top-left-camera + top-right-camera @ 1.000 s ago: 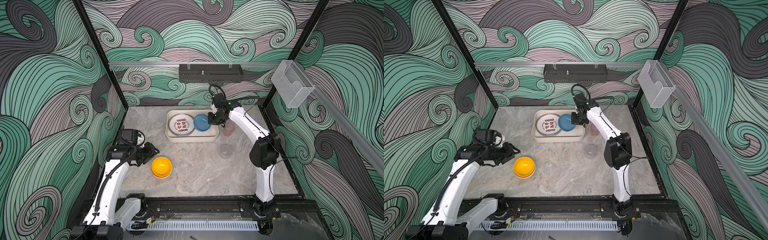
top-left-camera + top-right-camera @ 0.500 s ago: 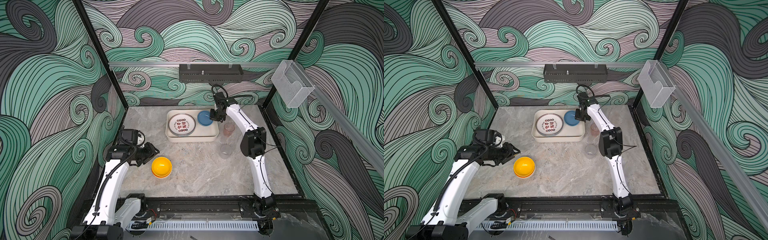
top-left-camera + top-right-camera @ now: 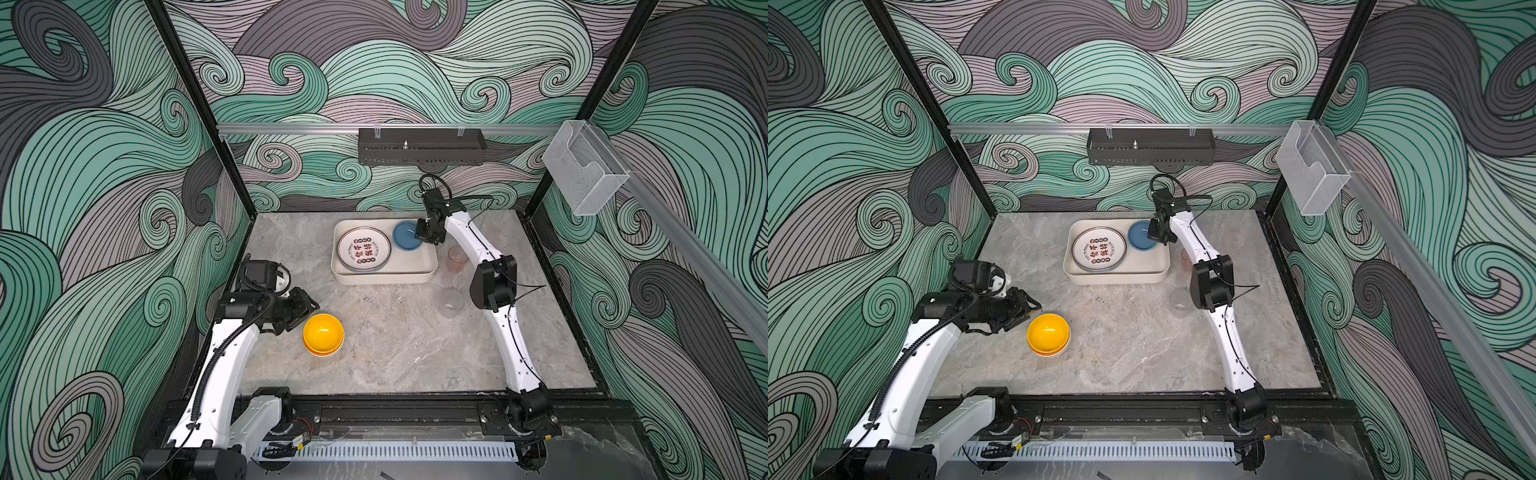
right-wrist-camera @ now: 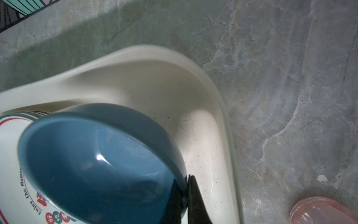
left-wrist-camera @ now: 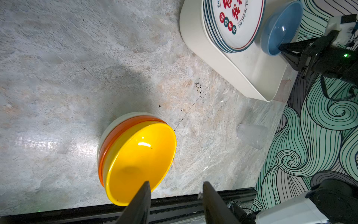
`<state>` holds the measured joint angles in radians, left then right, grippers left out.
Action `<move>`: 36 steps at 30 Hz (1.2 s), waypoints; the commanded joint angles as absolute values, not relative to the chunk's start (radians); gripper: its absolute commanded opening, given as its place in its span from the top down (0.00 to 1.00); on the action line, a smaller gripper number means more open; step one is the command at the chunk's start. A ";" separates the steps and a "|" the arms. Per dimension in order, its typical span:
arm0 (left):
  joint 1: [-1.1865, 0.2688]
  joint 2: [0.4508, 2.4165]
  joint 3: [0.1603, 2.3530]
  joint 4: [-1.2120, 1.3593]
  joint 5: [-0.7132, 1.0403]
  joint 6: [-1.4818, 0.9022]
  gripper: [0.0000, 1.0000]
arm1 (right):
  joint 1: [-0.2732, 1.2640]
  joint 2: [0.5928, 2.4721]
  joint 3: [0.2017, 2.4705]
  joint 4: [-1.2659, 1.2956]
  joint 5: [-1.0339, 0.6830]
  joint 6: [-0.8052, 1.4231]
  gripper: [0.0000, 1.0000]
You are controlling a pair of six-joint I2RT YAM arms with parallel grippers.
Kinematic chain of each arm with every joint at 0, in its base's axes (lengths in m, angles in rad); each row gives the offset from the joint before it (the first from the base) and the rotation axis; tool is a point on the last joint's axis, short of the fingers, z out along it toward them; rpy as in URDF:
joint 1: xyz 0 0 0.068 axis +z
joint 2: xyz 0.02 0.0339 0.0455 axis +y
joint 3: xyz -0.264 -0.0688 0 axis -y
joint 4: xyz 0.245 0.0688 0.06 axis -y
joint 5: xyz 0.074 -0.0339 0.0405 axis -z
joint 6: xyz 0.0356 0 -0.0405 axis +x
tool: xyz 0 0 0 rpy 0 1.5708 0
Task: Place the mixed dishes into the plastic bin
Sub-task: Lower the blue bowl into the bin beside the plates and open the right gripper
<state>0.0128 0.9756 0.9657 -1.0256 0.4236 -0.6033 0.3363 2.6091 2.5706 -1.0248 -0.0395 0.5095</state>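
- Your right pincer [image 3: 422, 237] is clamped on the rim of the blue bowl [image 3: 405, 235]. The right wrist view shows one dark finger [image 4: 191, 194] pressed on the outside of the rim, with the other inside the bowl.
- The blue bowl is tilted and sits over the far right corner of the plastic bin [image 3: 384, 277]. It is beside the stack of plates [image 3: 363, 250]. You cannot tell whether it touches the bin floor.
- The plates lie flat in the left part of the bin, and the top one shows red and black characters.
- Your left pincer [image 5: 176, 184] has its jaws apart with nothing between them. It hangs well above the level of the yellow bowl [image 5: 139, 161], on the side facing the left wall.
- In the left wrist view one finger [image 5: 143, 195] crosses the yellow bowl's rim, but it does not touch.
- The yellow bowl is nested on an orange bowl [image 5: 120, 131], which sits in a cream bowl [image 5: 107, 130]. The stack stands on the bench [image 3: 395, 353], well apart from the bin.
- A pink cup [image 3: 457, 258] stands on the bench just beside the bin's right wall.
- A clear cup [image 3: 452, 302] stands nearer the front, by the right arm's elbow.
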 commanded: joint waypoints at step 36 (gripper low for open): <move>0.020 1.034 0.975 -1.066 0.442 -0.588 0.54 | 0.327 2.609 2.628 -1.030 0.001 0.552 0.77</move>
